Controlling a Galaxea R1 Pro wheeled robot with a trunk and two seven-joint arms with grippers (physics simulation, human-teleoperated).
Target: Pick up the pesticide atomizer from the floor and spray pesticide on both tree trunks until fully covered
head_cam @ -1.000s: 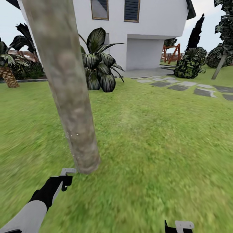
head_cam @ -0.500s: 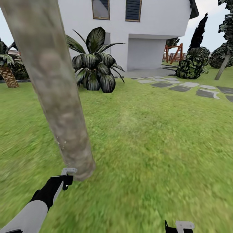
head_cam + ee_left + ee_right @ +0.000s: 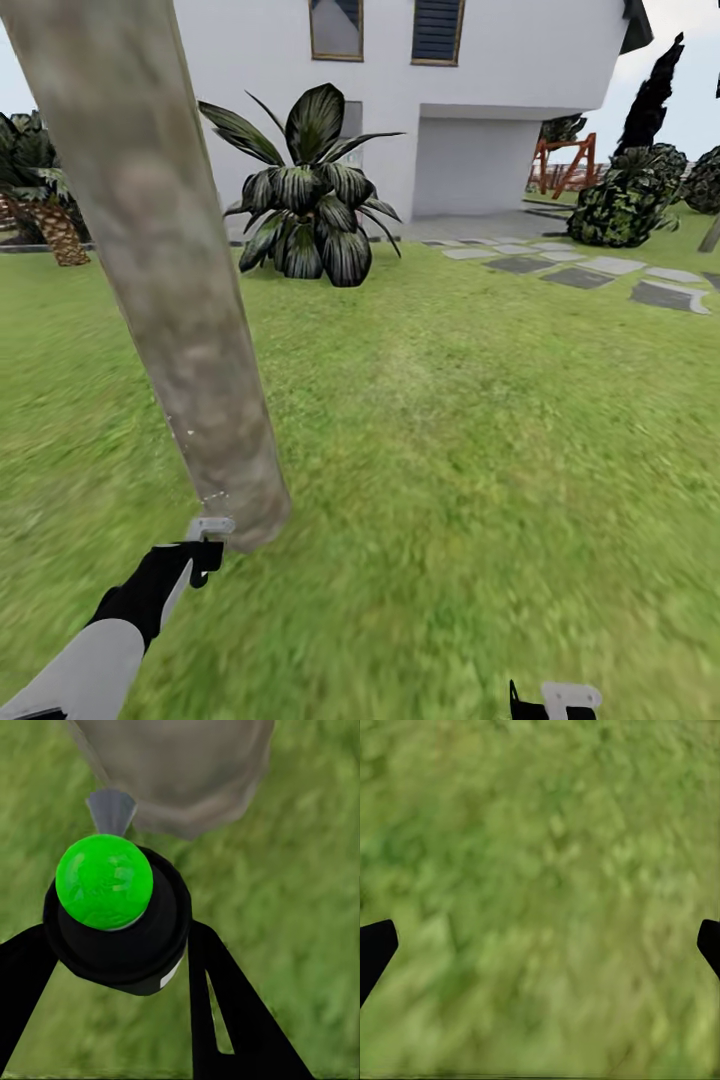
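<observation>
Green-capped and black-bodied, the pesticide atomizer [image 3: 114, 916] sits pinched between the two dark fingers of the left gripper [image 3: 120, 967], its grey nozzle aimed straight at the foot of the tree trunk [image 3: 190, 330] just ahead of it. In the head view that same left gripper [image 3: 205, 550] hangs low over the grass with its own pale bracket almost touching the trunk's base. A few fine white specks of pesticide [image 3: 195, 450] cling to the bark a little above the nozzle; the rest of the mottled grey-tan surface looks bare, though specks this small would be hard to make out higher up.

Well off to the tool's right, the right gripper [image 3: 540, 945] points down at plain lawn [image 3: 480, 480], fingers spread wide with nothing between them.

Beyond the trunk stand a broad-leaved plant [image 3: 310, 195], a white house [image 3: 470, 110] and a run of stepping stones [image 3: 590, 275].

By my reading, the pick-up is done and spraying of this trunk is at an early stage. Most of its height appears uncovered, and the second tree has yet to be treated.
</observation>
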